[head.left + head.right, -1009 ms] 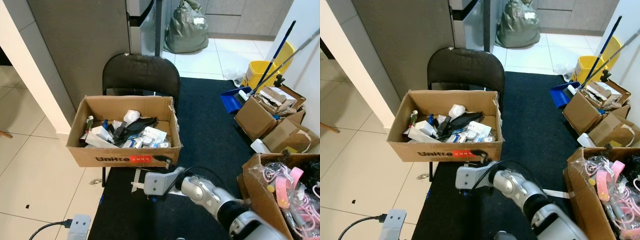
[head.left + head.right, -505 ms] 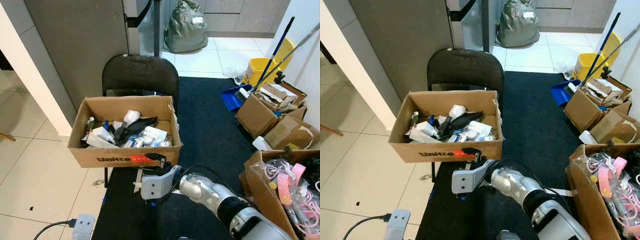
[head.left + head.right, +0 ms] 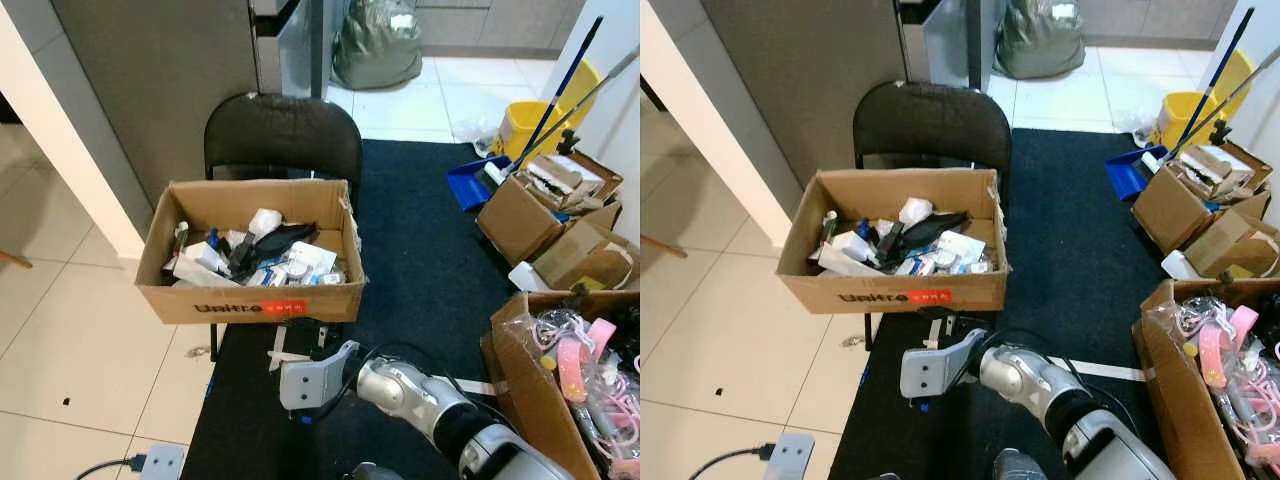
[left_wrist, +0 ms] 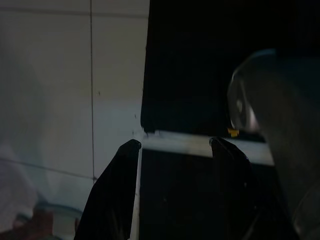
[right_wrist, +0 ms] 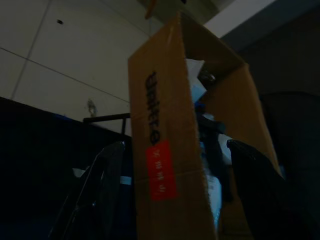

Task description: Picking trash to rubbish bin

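Cardboard box [image 3: 250,300] w/ "Unitree" print is sitting on black folding chair [image 3: 283,140], packed w/ mixed trash [image 3: 262,258]: white packets, black pieces. Right gripper [image 5: 175,200] is hovering low in front of box, just below its front wall, fingers spread wide, nothing held. Left gripper [image 4: 172,150] is hanging over black mat [image 3: 420,250] edge by floor tiles, fingers apart, empty. More boxes [image 3: 545,225] on the right.

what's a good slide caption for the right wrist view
Open right gripper facing the trash-filled cardboard box on the black chair.
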You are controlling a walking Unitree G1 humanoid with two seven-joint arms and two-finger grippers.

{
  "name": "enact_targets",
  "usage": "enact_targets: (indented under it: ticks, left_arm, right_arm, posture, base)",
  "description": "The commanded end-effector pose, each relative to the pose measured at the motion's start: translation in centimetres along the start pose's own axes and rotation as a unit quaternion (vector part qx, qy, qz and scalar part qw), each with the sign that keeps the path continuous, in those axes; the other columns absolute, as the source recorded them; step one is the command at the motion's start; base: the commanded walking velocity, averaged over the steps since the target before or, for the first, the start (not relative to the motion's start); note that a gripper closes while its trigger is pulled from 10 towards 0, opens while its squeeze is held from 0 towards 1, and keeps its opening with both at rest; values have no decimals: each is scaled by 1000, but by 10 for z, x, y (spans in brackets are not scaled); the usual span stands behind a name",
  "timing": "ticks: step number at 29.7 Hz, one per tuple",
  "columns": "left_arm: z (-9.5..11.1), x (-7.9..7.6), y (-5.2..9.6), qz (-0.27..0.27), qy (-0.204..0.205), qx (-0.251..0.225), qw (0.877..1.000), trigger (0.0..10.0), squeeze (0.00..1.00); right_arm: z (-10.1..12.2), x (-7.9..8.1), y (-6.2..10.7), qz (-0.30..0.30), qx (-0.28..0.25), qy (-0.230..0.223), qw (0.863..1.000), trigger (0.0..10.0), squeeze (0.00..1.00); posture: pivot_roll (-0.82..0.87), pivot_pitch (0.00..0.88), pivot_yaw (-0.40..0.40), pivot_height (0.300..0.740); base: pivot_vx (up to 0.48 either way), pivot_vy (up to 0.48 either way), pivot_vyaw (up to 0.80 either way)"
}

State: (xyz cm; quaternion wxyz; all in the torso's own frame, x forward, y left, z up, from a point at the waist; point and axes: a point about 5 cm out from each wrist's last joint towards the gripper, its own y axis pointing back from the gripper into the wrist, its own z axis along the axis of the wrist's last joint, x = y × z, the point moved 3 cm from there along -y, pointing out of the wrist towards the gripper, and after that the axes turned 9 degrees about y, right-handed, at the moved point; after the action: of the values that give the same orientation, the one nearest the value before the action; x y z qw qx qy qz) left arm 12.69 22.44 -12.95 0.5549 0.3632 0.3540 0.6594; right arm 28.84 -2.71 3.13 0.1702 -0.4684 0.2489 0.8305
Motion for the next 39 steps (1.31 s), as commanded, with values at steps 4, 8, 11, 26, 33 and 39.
enact_targets:
  ticks: [4,8,11,26,33,39]
  left_arm:
    - [-19,8,6,11,16,13,1000,10000,0]
    - [-21,9,7,12,16,14,1000,10000,0]
    - [-22,16,8,17,18,7,1000,10000,0]
    - [-39,71,29,44,-28,-13,999,10000,0]
    - [-22,79,26,74,14,-39,996,10000,0]
    - [-18,46,16,38,6,-34,999,10000,0]
  right_arm:
    - [7,6,9,1,-21,-19,1000,10000,0]
    - [9,8,13,4,-36,-29,999,10000,0]
    - [23,10,21,19,-111,-98,989,10000,0]
    - [54,31,89,329,-357,-618,618,10000,0]
    - [-16,1,90,-216,-156,-481,835,2275,0]
    - [-57,-6,114,-294,68,-424,854,10000,4]
  posture:
    - [41,184,27,740]
    - [54,187,31,740]
    - [117,196,34,740]
    - [217,235,75,740]
    - [208,238,72,740]
    - [123,211,58,740]
  base:
    - [0,0,0]
    - [0,0,0]
    - [0,0,0]
    - [0,0,0]
    - [0,0,-175]
    - [0,0,333]
